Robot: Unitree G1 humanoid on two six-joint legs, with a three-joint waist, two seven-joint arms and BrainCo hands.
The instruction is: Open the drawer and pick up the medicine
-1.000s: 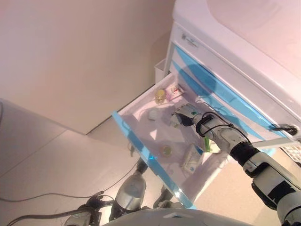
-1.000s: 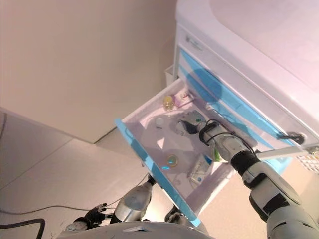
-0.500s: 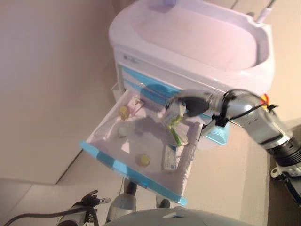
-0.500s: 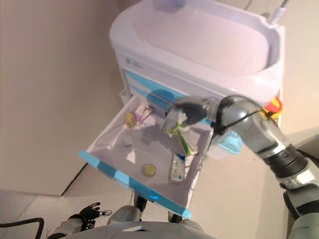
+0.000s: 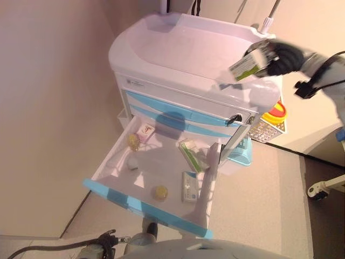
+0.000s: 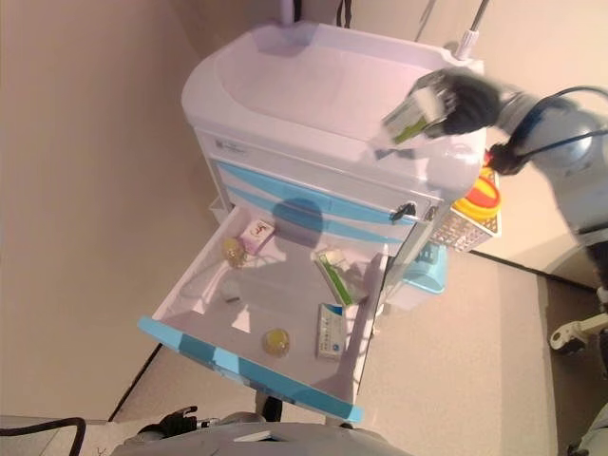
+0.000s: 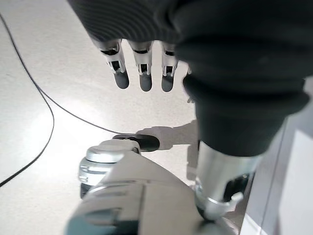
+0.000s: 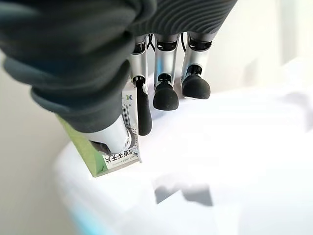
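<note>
right hand (image 5: pixel 280 56) pinches medicine box (image 5: pixel 249 65) | long axis tilted | above cart top (image 5: pixel 183 46)

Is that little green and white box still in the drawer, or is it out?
Out. The right hand pinches the green and white box above the cart's top, while the drawer hangs open below.

Drawer (image 5: pixel 116 192) open below cart top (image 5: pixel 188 51). Box (image 5: pixel 248 65) in right hand (image 5: pixel 280 56), above the top's right edge.
</note>
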